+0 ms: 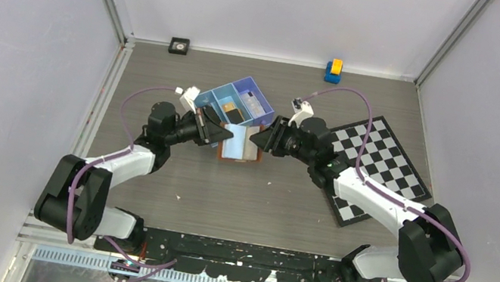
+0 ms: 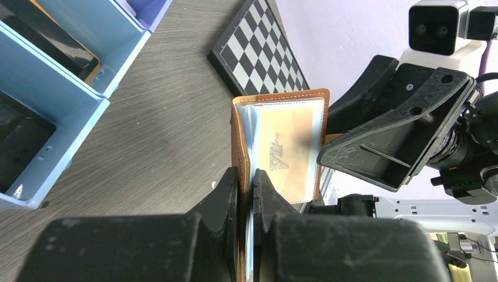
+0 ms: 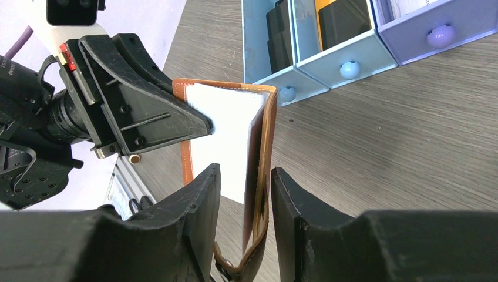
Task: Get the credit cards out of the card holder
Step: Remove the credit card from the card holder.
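Note:
The brown card holder stands open on edge between my two grippers, held up well above the table. My left gripper is shut on its left flap. In that view a clear sleeve holds a pale orange card marked VIP. My right gripper is open, with its jaws on either side of the holder's other flap and the strap hanging between them. That flap is not pinched. The pale inside faces this camera. In the top view the left gripper and right gripper face each other.
A blue three-compartment tray with dark items stands just behind the holder; it also shows in the left wrist view and the right wrist view. A chequered board lies at the right. A black object and a blue-yellow toy sit at the back wall.

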You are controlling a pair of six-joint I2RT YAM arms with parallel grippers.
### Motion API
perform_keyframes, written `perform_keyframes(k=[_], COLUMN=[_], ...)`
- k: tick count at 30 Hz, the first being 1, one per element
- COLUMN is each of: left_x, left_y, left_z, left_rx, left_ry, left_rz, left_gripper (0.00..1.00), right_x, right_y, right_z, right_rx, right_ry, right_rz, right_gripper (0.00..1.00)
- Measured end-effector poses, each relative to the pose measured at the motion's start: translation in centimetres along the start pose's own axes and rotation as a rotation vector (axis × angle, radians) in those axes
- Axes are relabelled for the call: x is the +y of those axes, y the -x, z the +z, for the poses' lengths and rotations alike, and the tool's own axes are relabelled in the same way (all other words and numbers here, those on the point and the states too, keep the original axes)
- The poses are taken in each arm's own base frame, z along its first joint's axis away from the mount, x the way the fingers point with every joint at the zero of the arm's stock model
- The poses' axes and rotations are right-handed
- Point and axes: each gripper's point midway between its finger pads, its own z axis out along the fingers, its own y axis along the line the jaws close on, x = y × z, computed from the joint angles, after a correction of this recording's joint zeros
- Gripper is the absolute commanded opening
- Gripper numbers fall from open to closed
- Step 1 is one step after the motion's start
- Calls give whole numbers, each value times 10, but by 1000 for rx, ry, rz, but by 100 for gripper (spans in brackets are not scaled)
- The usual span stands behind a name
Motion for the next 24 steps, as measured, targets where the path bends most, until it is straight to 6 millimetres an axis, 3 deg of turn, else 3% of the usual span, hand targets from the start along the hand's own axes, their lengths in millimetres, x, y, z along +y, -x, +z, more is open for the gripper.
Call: perform_keyframes(k=[5, 13, 19, 24], left_x=[2, 4, 5, 6], left_y=[2, 5, 6, 6], left_z=[-1, -3, -3, -3], left_rx=[-7, -15, -19, -18], left_ry=[7, 13, 16, 16], left_rz=[-17, -29, -33, -34], left_gripper=[0, 0, 0, 0], right_x=[1, 2, 4, 7], right_y=[0, 2, 2, -1], right_z=[0, 0, 0, 0], right_rx=[1, -5, -10, -7], right_ry=[4, 11, 24, 48], right_rz=[0, -2, -3, -3], right_gripper=[52, 40, 41, 20])
